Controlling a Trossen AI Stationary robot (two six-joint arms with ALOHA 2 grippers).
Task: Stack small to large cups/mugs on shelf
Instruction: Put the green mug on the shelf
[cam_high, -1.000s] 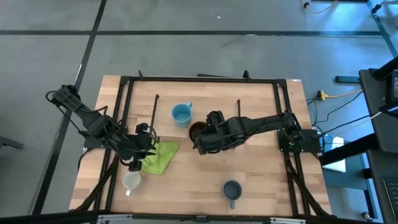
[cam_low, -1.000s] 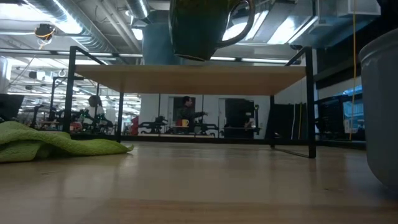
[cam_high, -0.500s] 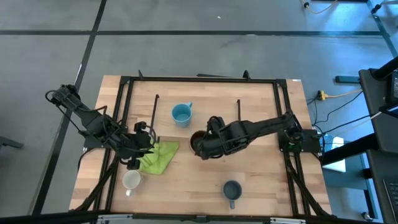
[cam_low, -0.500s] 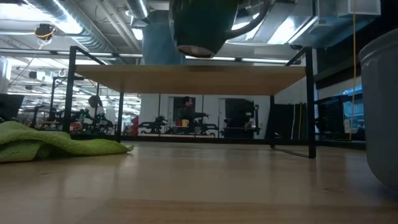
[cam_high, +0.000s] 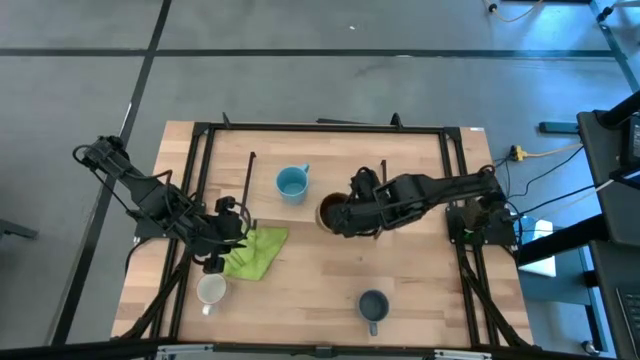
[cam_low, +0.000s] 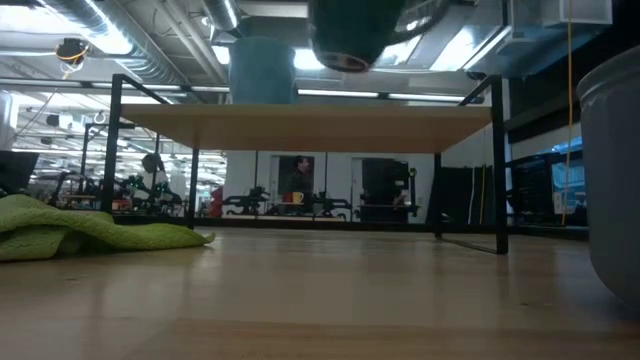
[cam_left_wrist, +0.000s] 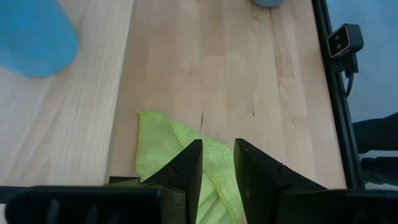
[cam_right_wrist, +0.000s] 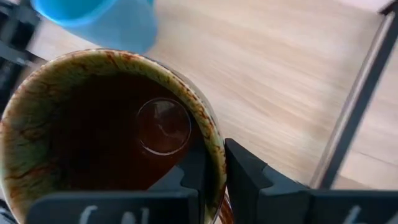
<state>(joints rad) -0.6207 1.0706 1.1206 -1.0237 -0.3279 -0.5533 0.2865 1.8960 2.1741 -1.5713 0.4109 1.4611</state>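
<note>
My right gripper (cam_high: 347, 215) is shut on the brown mug (cam_high: 328, 212), which hangs above the shelf board (cam_low: 320, 128), right of the light blue mug (cam_high: 291, 183) that stands on the shelf by its base. The white mug (cam_high: 210, 290) and the grey-blue mug (cam_high: 372, 305) stand on the table near the front edge. My left gripper (cam_high: 228, 232) hovers over the green cloth (cam_high: 255, 252), open, a narrow gap between its fingers (cam_left_wrist: 189, 168) and nothing in it. My right gripper has the brown mug's rim (cam_right_wrist: 213, 149) between its two fingers, one finger (cam_right_wrist: 191, 171) inside the dark hollow and one (cam_right_wrist: 249, 174) outside the wall. The fingers come slanting down from the table's right. The mug (cam_low: 350, 35) hangs clear above the shelf, mouth up.
Black wire frames (cam_high: 383, 185) end the shelf on either side, and black rails (cam_high: 200, 200) run along the table's edges. The grey-blue mug's wall (cam_low: 615, 170) stands close at the low view's right. Bare tabletop lies under the shelf and between the two front mugs.
My right gripper has carried the brown mug up and toward the table's right edge, farther from the light blue mug; the mug stays in the same hold and now hangs higher above the shelf board.
</note>
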